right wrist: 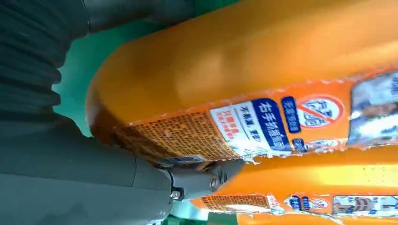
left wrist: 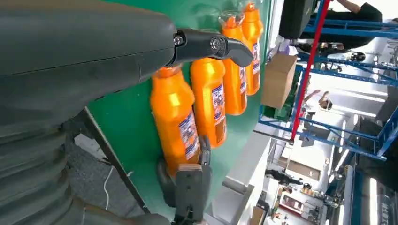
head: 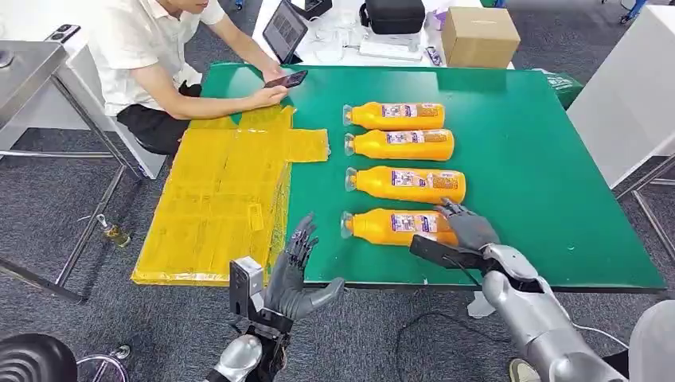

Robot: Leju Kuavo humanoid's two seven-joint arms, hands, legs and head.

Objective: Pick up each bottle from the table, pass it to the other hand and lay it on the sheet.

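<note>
Grey carpet ran under a green table (head: 517,183), and along the table's left part lay a yellow sheet (head: 223,199) that reached its near edge. Four orange bottles lay on their sides in a row on the bare green top, right of the sheet, caps pointing toward it: the farthest bottle (head: 396,116), the second bottle (head: 402,145), the third bottle (head: 407,184) and the nearest bottle (head: 396,226). None of them lay on the sheet.

At the base end of the nearest bottle sat the right hand (head: 467,227), fingers (head: 450,209) draped over that end. In the right wrist view a finger (right wrist: 206,177) lay against the bottle's labelled side, between it and the next bottle (whether the hold was firm could not be told, and the bottle lay flat on the table).

Near the table's front edge, beside the sheet's near right corner, the left hand (head: 296,274) stood upright with its fingers (head: 303,236) spread and the thumb (head: 325,293) stuck out to the right; it held nothing.

Across the table's far left corner a person (head: 159,48) in a white shirt sat with a phone (head: 286,79) in hand. Behind the table stood a cardboard box (head: 480,36), a black bag (head: 394,16) and a tablet (head: 284,30).
</note>
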